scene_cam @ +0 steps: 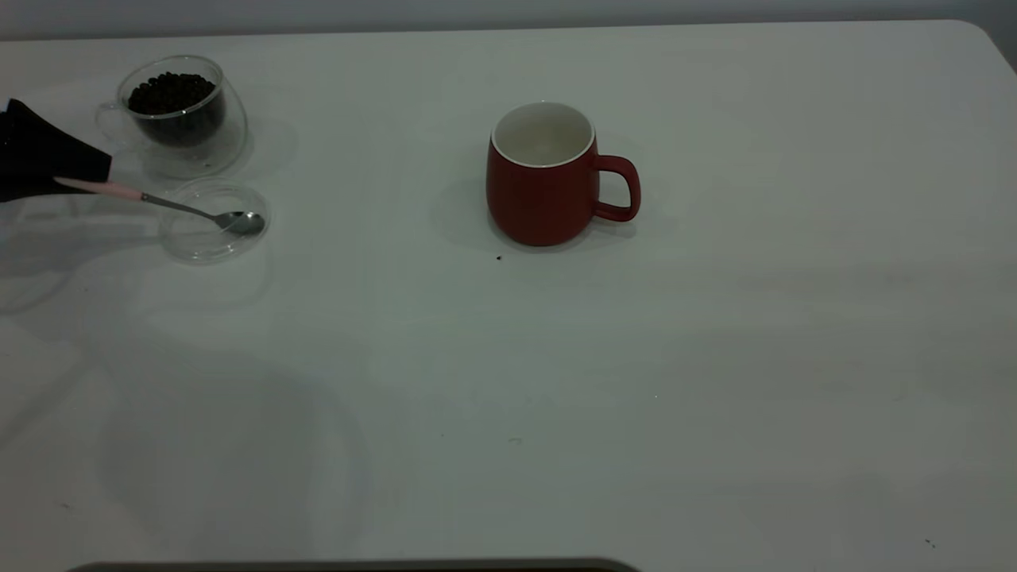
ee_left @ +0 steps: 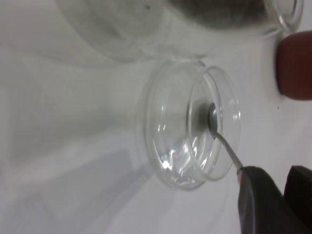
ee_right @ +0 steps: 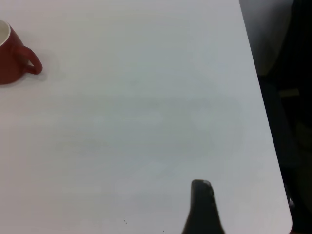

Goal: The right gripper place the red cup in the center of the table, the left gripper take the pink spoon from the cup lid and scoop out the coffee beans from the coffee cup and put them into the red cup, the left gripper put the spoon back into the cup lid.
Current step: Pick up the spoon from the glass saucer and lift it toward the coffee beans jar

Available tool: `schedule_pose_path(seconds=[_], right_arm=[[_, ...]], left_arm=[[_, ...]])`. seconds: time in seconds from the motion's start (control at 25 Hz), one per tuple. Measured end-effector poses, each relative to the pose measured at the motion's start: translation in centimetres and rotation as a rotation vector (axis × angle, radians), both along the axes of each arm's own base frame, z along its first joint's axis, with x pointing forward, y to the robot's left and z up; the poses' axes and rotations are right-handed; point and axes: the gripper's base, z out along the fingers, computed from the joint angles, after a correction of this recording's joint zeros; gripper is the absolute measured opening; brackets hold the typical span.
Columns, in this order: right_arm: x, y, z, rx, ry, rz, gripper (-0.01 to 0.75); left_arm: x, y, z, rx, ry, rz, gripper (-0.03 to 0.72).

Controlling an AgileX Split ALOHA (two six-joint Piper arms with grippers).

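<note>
Grey wall (scene_cam: 477, 9) at back; dark strip (scene_cam: 357, 566) along btm edge, ext. view.

The white table (scene_cam: 715, 357) carries three vessels. The red cup (scene_cam: 543, 187) stands upright near its middle, handle toward the right, a dark speck just in front of it. At the far left stands the coffee cup (scene_cam: 179, 115), and the cup lid (scene_cam: 208, 232) lies just before it.
</note>
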Motion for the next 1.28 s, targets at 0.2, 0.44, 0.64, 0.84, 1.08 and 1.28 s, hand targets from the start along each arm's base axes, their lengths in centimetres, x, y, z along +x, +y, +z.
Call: schedule_pose_path(seconds=[0.2,0.44,0.64,0.84,1.08,1.28], right_arm=[[0.0,0.0,0.0,0.000,0.000,0.000,0.591],[0.0,0.0,0.0,0.001,0.000,-0.001,0.591],[0.0,0.0,0.0,0.000,0.000,0.000,0.591],[0.0,0.0,0.0,0.000,0.000,0.000,0.591],[0.0,0.0,0.0,0.000,0.000,0.000,0.591],[0.0,0.0,0.0,0.000,0.000,0.000,0.591]], left_arm=[[-0.2,0.0,-0.1,0.010,0.006,-0.018,0.156],[-0.2,0.0,-0.1,0.012,0.009,-0.025,0.162],[-0.3,0.0,-0.1,0.015,0.015,-0.036,0.149],[-0.5,0.3,-0.1,0.014,0.017,-0.035,0.119],[0.2,1.4,0.7,0.031,0.005,-0.024,0.119],[1.7,2.8,2.4,0.082,0.023,0.012,0.119]])
